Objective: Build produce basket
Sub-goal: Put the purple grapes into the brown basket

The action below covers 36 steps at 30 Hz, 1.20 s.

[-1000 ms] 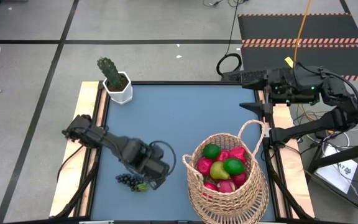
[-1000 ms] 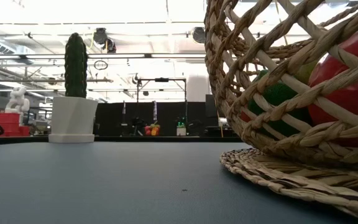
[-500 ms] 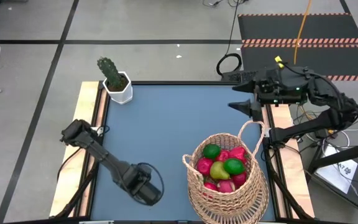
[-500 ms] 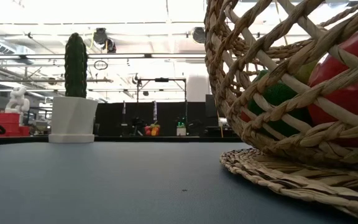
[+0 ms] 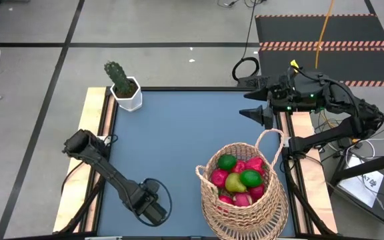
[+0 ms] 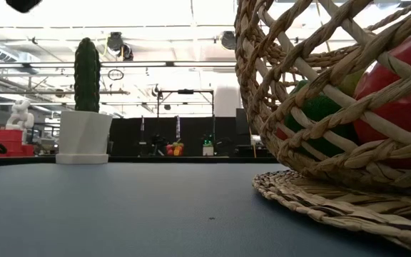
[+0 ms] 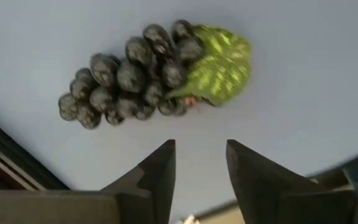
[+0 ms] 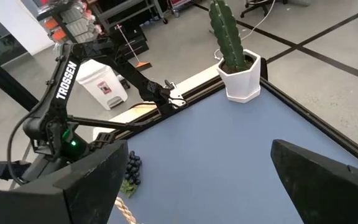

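Blue table [image 5: 185, 133] carries the wicker basket [image 5: 245, 207] at its near right, holding apples, limes and a pear. Right gripper [image 5: 254, 104] hangs wide open, empty, beyond the basket. Left gripper [image 7: 199, 163] hovers partly open, empty, above the grape bunch [image 7: 142, 71] near the front edge.

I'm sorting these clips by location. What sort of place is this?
Likely a robotics lab or workshop: a hazard-striped floor mat, loose cables on a taped floor, and metal racks with equipment under strip lights behind the table.
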### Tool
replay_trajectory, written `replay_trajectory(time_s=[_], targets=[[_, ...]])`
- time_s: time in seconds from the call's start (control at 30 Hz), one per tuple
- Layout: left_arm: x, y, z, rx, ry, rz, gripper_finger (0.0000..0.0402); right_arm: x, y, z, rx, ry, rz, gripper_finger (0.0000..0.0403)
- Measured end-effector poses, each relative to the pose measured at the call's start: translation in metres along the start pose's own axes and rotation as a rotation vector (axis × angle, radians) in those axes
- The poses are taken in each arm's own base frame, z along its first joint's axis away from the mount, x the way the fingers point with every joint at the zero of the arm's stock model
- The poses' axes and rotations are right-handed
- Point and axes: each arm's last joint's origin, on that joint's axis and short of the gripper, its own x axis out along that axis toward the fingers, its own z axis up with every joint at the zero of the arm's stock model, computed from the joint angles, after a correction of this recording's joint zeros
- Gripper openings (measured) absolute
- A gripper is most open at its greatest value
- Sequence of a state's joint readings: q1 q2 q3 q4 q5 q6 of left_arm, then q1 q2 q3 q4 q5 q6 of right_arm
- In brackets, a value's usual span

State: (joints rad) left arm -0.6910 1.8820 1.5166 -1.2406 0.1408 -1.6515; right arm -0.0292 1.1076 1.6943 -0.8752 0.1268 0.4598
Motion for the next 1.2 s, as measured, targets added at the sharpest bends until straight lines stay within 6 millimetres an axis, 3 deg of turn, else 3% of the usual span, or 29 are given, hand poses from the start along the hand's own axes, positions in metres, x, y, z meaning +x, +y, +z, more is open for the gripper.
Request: replay_trajectory(time_s=[0.27, 0.73, 1.2], targets=[[0.019, 0.003, 0.015, 0.023, 0.017, 0.008, 0.0175, 0.0, 0.0, 0.0, -0.003, 0.0, 0.0, 0.0389], [0.021, -0.002, 0.018, 0.029, 0.018, -0.047, 0.0133, 0.0, 0.0, 0.0, -0.029, -0.001, 0.0, 0.0389], [0.036, 0.006, 0.021, 0.018, 0.02, 0.006, 0.0134, 0.0, 0.0, 0.0, -0.031, -0.004, 0.0, 0.0389]])
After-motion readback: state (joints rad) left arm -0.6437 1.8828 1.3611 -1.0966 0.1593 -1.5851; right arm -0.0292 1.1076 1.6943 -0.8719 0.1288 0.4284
